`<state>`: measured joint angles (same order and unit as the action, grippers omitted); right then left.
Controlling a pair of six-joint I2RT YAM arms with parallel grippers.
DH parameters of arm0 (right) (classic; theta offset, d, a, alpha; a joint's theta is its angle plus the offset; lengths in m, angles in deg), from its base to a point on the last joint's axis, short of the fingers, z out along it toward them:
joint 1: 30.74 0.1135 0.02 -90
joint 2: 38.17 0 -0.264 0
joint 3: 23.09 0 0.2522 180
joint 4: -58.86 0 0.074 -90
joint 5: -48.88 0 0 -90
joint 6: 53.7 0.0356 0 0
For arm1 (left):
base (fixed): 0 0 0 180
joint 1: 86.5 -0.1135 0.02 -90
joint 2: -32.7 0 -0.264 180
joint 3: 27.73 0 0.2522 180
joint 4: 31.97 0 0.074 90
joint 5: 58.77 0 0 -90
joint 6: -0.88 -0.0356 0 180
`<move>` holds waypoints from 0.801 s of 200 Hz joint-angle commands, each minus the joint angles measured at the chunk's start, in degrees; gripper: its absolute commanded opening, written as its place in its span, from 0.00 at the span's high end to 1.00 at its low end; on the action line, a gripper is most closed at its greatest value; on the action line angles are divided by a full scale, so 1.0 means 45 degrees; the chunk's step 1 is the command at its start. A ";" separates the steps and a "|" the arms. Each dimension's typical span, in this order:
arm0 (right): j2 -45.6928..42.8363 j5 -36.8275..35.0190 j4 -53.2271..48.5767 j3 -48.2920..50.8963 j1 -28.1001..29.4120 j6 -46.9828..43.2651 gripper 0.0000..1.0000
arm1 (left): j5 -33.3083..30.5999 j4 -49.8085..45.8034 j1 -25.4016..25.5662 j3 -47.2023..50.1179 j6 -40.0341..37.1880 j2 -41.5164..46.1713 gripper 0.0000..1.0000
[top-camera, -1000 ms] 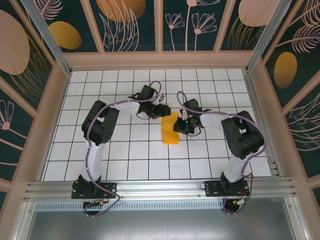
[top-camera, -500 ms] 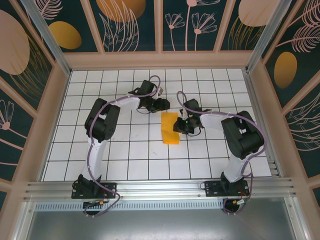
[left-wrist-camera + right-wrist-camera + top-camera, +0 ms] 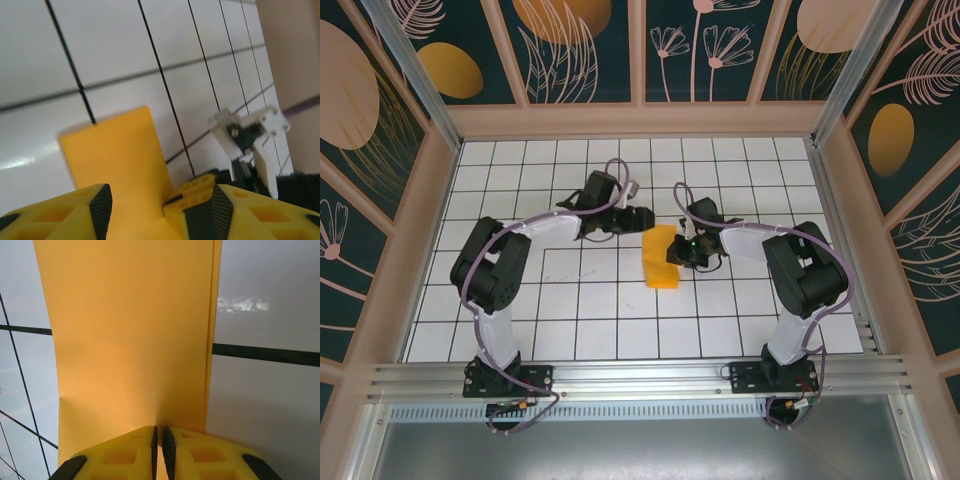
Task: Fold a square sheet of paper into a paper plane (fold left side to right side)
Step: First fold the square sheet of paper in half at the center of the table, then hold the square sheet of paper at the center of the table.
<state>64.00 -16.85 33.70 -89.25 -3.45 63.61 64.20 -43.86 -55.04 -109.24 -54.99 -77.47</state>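
The square sheet of paper (image 3: 661,257), orange-yellow, lies folded into a narrow strip about one tile wide at the middle of the white grid table (image 3: 570,300). My right gripper (image 3: 681,249) is nearly shut near its right edge; in the right wrist view the pads (image 3: 155,447) press on the sheet (image 3: 130,330), in from its layered edge. My left gripper (image 3: 638,218) hovers open just off the strip's upper left corner. In the left wrist view its fingers (image 3: 101,205) stand apart over the paper (image 3: 115,160), and the right gripper's yellow fingertips (image 3: 200,184) show at the paper's edge.
Wooden rails (image 3: 640,120) and painted panels wall in the table at the back and both sides. An aluminium rail (image 3: 640,375) carries both arm bases at the near edge. Bare grid tiles lie left, right and in front of the paper.
My left gripper has risen off the paper's top corner, and its elbow has swung out to the left. The right gripper and the paper have stayed put.
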 commanded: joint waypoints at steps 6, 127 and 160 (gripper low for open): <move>0.0704 -0.1449 -0.1043 0.0431 0.0010 -0.0166 0.81 | 0.0304 0.0822 0.0316 0.0323 0.0576 -0.0773 0.43; -0.0413 -0.0586 -0.0337 -0.0060 -0.0076 -0.0093 0.79 | -0.0929 -0.0184 0.0907 0.0744 0.0396 -0.1736 0.43; -0.1510 -0.0422 -0.0770 -0.0844 -0.0663 -0.0136 0.78 | -0.1645 -0.1147 0.1041 0.0504 0.0122 -0.1933 0.44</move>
<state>62.10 -17.35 32.89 -89.63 -4.10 63.61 61.38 -42.12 -51.58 -107.60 -52.85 -82.92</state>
